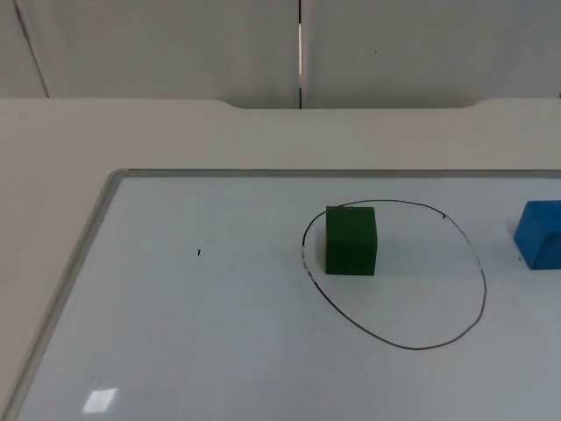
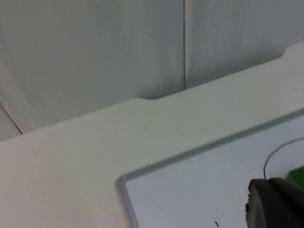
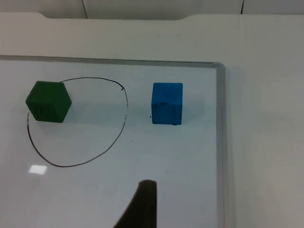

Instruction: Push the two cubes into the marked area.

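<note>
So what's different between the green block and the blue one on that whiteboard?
Colour first: the green cube is dark green, the blue cube bright blue. Place: the green cube sits inside the hand-drawn black outline, up against its edge, while the blue cube stands outside it, nearer the whiteboard's metal frame. Neither gripper touches either one. They share a plain cube shape, look much the same size, and both rest flat on the board.

Even bright overhead light, small glare patch (image 1: 100, 400) on whiteboard (image 1: 219, 351), soft left wrist view.
</note>
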